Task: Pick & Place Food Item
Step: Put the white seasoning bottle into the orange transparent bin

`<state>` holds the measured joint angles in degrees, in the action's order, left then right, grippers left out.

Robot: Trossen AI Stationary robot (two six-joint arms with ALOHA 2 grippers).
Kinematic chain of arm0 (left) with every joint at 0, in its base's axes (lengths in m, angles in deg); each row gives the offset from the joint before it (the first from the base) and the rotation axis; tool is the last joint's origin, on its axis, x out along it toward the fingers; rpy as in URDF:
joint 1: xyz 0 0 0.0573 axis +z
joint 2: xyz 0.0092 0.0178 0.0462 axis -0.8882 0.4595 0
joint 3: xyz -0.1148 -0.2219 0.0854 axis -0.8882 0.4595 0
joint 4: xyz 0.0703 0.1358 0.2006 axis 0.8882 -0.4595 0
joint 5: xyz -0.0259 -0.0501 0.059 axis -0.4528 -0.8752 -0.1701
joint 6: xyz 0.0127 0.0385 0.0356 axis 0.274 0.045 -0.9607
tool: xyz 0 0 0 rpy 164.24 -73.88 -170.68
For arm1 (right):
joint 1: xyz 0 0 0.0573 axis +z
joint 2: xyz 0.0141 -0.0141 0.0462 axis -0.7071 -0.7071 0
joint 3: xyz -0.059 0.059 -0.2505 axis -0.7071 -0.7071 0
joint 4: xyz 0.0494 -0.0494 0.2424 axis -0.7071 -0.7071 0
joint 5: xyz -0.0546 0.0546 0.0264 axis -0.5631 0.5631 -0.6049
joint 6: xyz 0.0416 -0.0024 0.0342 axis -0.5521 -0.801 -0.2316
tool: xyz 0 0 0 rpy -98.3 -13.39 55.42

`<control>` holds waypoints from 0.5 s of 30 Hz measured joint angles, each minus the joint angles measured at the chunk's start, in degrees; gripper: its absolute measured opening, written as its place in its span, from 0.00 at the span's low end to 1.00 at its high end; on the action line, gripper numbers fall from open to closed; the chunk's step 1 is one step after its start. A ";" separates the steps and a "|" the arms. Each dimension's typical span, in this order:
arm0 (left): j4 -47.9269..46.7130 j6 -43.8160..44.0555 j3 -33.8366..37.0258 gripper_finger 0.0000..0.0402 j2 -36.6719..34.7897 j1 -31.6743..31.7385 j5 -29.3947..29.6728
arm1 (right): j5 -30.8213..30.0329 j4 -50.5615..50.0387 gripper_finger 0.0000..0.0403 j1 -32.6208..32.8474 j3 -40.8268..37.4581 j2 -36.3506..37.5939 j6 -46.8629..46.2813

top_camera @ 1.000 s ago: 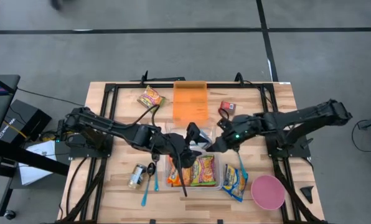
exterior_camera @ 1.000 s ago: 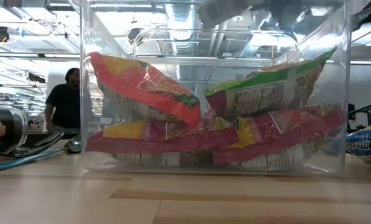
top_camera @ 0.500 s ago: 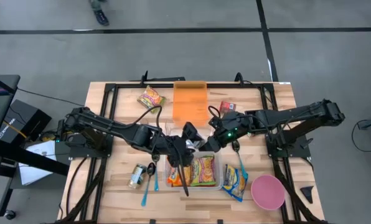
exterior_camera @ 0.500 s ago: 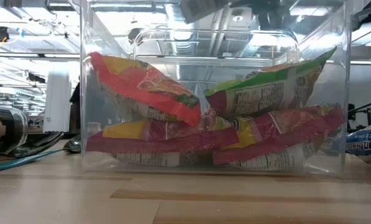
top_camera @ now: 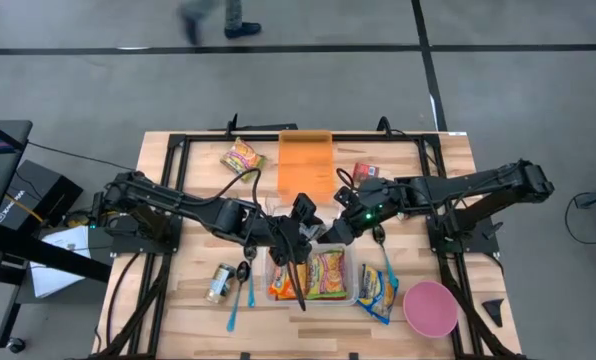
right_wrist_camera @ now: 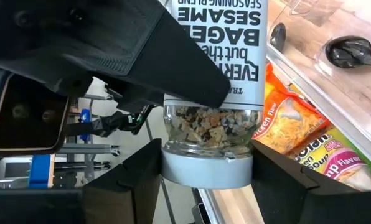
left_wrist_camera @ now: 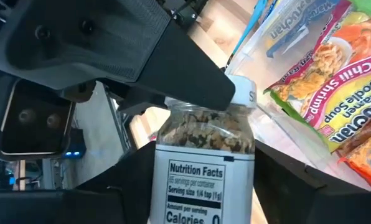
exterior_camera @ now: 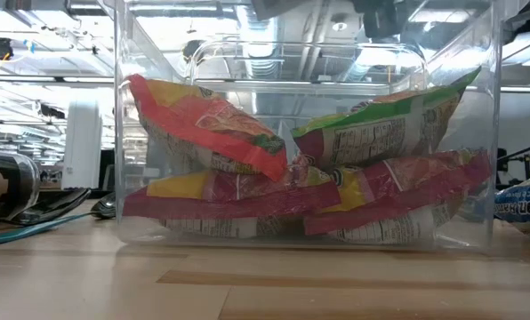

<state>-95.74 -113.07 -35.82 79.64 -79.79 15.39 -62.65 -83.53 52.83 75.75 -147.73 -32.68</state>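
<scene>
A glass seasoning jar with a grey cap and a black-and-white label (left_wrist_camera: 204, 155) hangs between my two grippers above the far edge of the clear bin (top_camera: 352, 298), which holds ramen packets (top_camera: 326, 275). My left gripper (top_camera: 300, 236) comes from the table's left and is shut on the jar's body. My right gripper (top_camera: 330, 232) comes from the right and is shut on the cap end (right_wrist_camera: 205, 167). In the low view only dark parts of the grippers (exterior_camera: 381, 11) show, above the bin (exterior_camera: 123, 133). My left gripper pinches the jar's labelled body (left_wrist_camera: 173, 186) between its two fingers, away from the cap. The fingers come slanting down from the table's left. The jar is lifted clear above the bin. My right gripper has the jar's grey cap (right_wrist_camera: 173, 169) between its two fingers, one on each side. The fingers come slanting down from the table's right, opposite my left gripper. The jar's body points away from them.
An orange lid (top_camera: 306, 165) lies behind the bin. A ramen packet (top_camera: 242, 157) and a small red box (top_camera: 366, 172) lie at the far side. A can (top_camera: 218, 283), spoons (top_camera: 250, 290), a blue packet (top_camera: 378, 290) and a pink bowl (top_camera: 430, 308) lie near the front.
My right gripper has gone toward the table's left, up to the jar in my left gripper, and now stands at the cap end. My left gripper and the jar have kept about still over the bin.
</scene>
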 joint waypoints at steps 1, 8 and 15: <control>0.14 0.13 0.00 0.53 0.00 -0.02 -0.12 | -0.01 -0.06 0.49 0.01 0.00 0.00 0.09; 0.44 1.24 0.02 0.49 0.00 -0.09 -0.16 | 0.01 -0.08 0.49 0.07 0.00 0.00 0.85; 0.18 5.54 0.03 0.49 -0.02 -0.22 1.07 | -0.61 0.64 0.58 1.28 -0.02 0.02 1.31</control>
<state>-95.56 -107.53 -35.78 79.62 -80.01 16.46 -63.25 -82.89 54.11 75.73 -147.70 -31.37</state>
